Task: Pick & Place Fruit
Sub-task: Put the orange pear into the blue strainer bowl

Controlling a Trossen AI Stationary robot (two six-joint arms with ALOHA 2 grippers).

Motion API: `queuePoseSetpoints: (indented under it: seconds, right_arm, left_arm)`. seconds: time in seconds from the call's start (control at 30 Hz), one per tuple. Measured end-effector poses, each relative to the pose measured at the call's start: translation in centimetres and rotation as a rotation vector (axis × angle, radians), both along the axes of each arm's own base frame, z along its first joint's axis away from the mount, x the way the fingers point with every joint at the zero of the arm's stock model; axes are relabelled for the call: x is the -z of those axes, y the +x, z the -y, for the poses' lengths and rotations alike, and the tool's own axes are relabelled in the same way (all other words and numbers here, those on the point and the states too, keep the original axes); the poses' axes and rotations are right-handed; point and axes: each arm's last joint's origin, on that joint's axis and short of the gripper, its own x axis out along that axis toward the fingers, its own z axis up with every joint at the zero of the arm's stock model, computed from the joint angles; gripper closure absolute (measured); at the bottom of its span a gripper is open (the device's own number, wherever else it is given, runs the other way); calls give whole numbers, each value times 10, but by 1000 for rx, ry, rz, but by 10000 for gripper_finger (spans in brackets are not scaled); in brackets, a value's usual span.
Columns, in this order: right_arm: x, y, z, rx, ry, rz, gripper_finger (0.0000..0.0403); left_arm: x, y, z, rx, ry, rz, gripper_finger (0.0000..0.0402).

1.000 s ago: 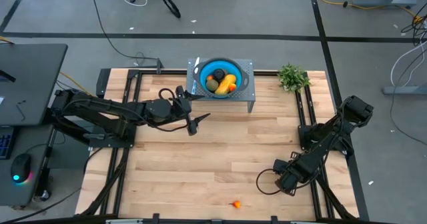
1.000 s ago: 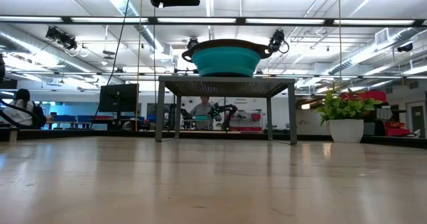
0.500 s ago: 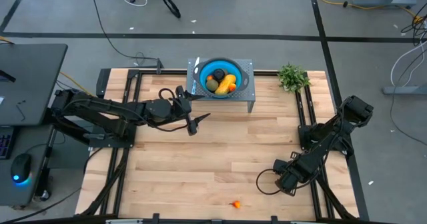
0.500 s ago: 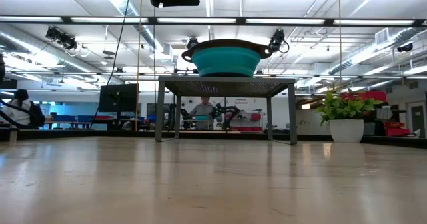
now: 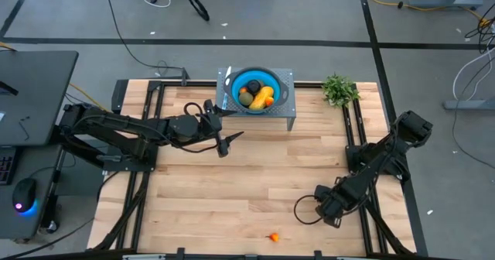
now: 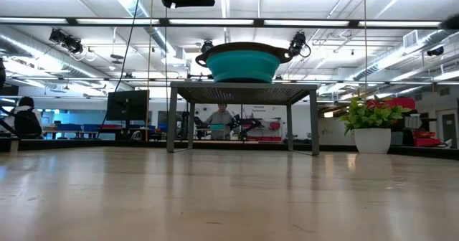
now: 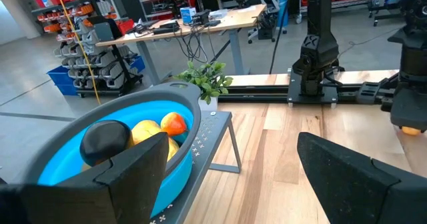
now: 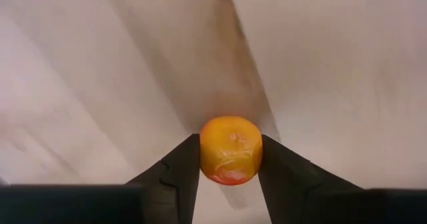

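Right hand point(image 8: 229, 184) sits low over the desk point(image 5: 247, 175) at about 5 o'clock, fingers point(image 8: 177, 164) pressed on both flanks of a small orange fruit point(image 8: 230, 149) — light, round, likely slick; grip across its widest girth. Left hand point(image 5: 224, 140) waits wide open beside the blue bowl point(image 5: 272, 80) at 12 o'clock. Open boards lie between.

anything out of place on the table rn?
One stray: a tiny orange-red fruit lies alone on the bare table near its front edge, far from the blue bowl holding the other fruit. The right claw grips another small orange fruit. Nothing spilled or tipped.
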Motion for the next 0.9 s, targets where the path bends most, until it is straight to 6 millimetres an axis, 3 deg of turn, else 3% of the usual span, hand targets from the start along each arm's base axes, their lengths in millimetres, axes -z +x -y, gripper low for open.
queuePoseSetpoints:
  seconds: [0.23,0.73,0.9]
  right_arm:
    - [-18,31,4,-79,-44,213,264]
    - [-98,128,54,-169,-677,837,265]
    - [-123,160,80,-198,-857,1028,265]
  left_arm:
    - [0,0,0,0,5,-2,61]
    - [-7,-13,-2,-49,0,-9,61]
    - [-12,-22,1,-39,-10,-4,61]
